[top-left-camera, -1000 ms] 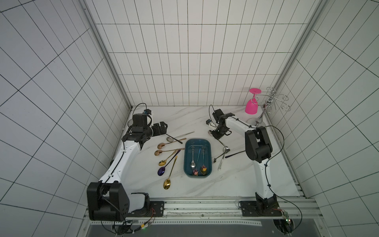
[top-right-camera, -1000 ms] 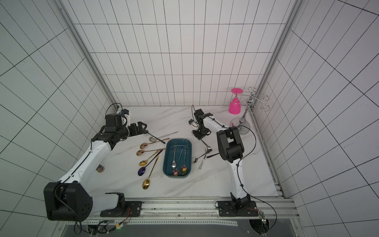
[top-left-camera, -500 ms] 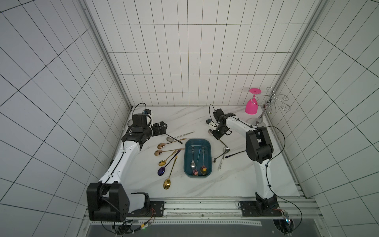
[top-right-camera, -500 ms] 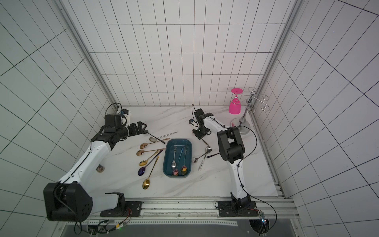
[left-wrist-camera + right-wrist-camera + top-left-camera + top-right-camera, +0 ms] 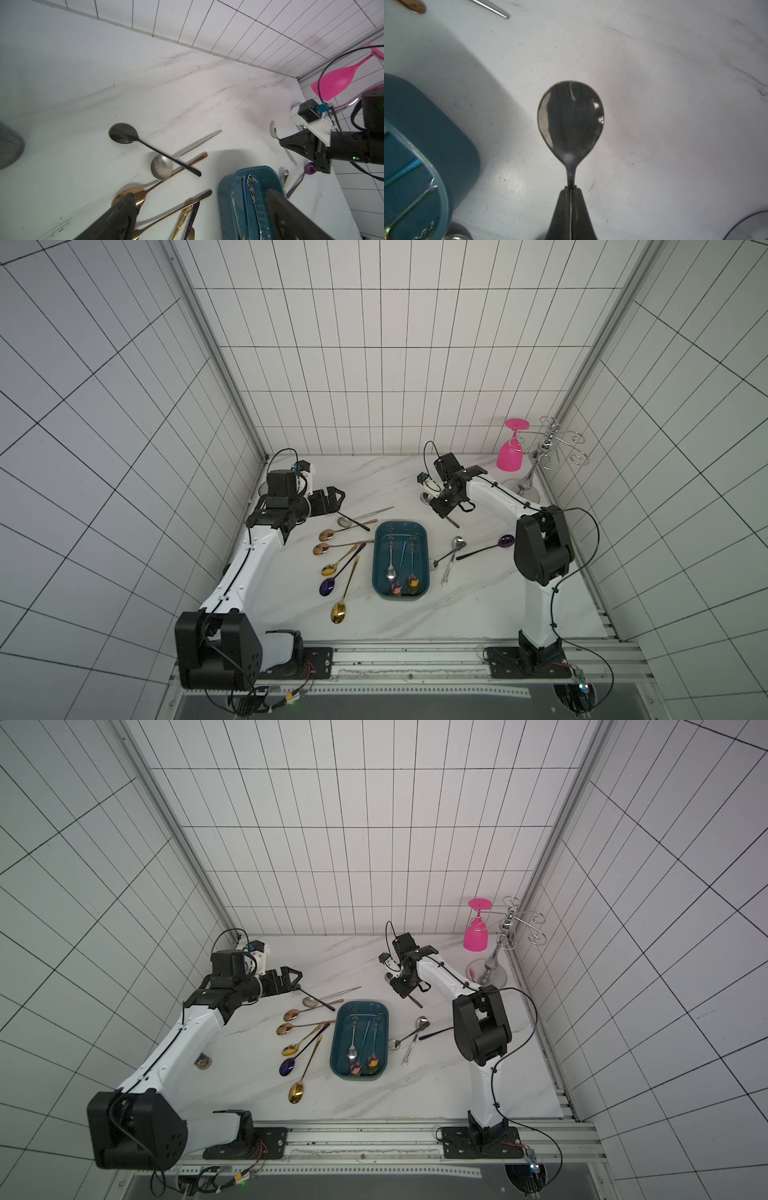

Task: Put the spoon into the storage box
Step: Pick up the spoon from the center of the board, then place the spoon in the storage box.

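A white marble worktop sits inside white tiled walls, with two robot arms reaching in from its front edge. The storage box (image 5: 401, 529) (image 5: 361, 1009), a shallow teal tub, lies in the middle of the worktop with three spoons inside it.

The right gripper (image 5: 441, 509) (image 5: 571, 190) is just beyond the box's back right corner. Its jaws are pinched tight on the neck of a silver spoon (image 5: 424, 498) (image 5: 571, 118). The bowl points toward the back left of the worktop and the handle end sticks out behind the jaws, toward the front right. The spoon is clear of the marble.

The left gripper (image 5: 332, 499) (image 5: 199, 194) is near the back left of the worktop with its jaws spread wide and nothing between them.

A scatter of loose spoons (image 5: 338, 613) in gold, copper, purple, black and silver lies left of the box. Three more spoons (image 5: 458, 542) lie to its right. In the back right corner a pink goblet (image 5: 510, 456) hangs upside down on a chrome rack (image 5: 552, 443).
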Motion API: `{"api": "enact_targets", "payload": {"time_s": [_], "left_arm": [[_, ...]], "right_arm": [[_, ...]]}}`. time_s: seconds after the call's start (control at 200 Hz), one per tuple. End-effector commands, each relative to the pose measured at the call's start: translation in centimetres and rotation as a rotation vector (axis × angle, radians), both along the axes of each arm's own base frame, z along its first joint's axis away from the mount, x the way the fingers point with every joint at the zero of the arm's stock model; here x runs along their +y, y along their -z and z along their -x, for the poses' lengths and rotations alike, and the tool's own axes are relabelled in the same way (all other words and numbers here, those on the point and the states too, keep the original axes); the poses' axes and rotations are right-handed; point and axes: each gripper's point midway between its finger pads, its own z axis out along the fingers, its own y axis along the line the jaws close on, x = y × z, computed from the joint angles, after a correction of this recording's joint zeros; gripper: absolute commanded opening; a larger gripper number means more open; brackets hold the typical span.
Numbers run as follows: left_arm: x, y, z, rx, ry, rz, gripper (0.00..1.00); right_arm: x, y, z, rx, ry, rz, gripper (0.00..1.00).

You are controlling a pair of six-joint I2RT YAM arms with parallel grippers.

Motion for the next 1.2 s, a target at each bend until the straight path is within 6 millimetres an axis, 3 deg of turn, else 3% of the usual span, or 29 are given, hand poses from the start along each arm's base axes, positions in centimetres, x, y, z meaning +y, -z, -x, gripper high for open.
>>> {"api": "enact_targets", "payload": {"time_s": [0.0,0.16,0.32,0.43,0.675,0.884,1.194], "left_arm": [[-1.4,-1.7,0.3,-0.041,0.077,0.065,0.98],[-0.3,-1.6,-0.3,-0.04,0.017,0.009,0.98],[1.5,-1.2,-0.8,-0.028,-0.069,-0.051,0.98],[1.9,-1.4,-0.8,-0.031,-0.082,-0.061,0.98],[2.6,-1.5,-0.9,-0.034,-0.11,-0.073,0.98],[2.9,-1.4,-0.9,-0.034,-0.118,-0.072,0.98],[2.9,-1.1,-1.0,-0.028,-0.118,-0.064,0.98]], "right_arm": [[1.3,-2.1,1.7,-0.065,-0.115,0.019,0.0],[3.7,-4.5,5.4,-0.138,-0.366,0.021,0.0],[4.8,-6.5,8.2,-0.165,-0.553,0.089,0.0],[6.1,-7.2,11.5,-0.184,-0.769,0.083,0.0],[6.7,-6.6,15.6,-0.255,-1.125,0.199,0.0],[6.8,-4.5,17.2,-0.291,-1.262,0.304,0.0],[7.3,-1.5,19.7,-0.289,-1.383,0.327,0.0]]}}
